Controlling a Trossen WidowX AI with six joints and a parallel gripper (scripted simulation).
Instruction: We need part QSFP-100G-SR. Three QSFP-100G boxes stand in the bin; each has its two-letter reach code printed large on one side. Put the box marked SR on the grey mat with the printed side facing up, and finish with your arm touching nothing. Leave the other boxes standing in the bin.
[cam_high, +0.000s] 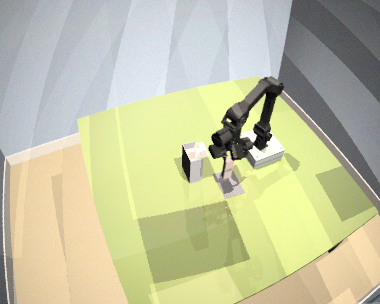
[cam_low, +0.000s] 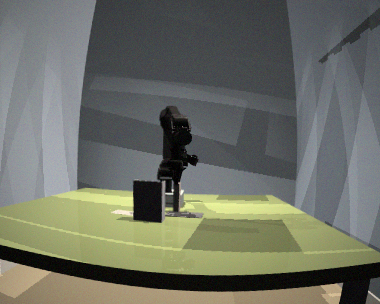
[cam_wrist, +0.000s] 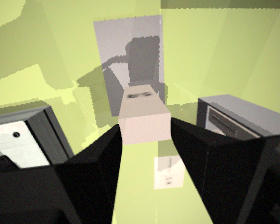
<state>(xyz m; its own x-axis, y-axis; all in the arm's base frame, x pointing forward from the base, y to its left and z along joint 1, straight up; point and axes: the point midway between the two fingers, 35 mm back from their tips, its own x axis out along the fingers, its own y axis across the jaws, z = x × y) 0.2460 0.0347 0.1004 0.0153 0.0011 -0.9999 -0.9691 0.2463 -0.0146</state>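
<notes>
My gripper (cam_high: 229, 157) (cam_wrist: 144, 125) is shut on a pale pinkish box (cam_high: 228, 169) (cam_wrist: 145, 128), holding it upright by its upper end. The box's lower end is over or near the back part of the grey mat (cam_high: 235, 191) (cam_wrist: 110, 40); whether it touches is unclear. A dark printed mark shows on the box side facing the mat in the wrist view, too foreshortened to read. The bin (cam_high: 195, 171) (cam_low: 148, 201) (cam_wrist: 235, 107) stands beside the mat, dark on one side, pale inside. Pale box tops (cam_high: 197, 151) show in it; their number and codes are unclear.
The arm's white and grey base block (cam_high: 267, 156) (cam_wrist: 22, 142) stands on the other side of the mat from the bin. A small white card (cam_wrist: 169, 179) with dark marks lies on the green table below the held box in the wrist view. Shadows cross the mat.
</notes>
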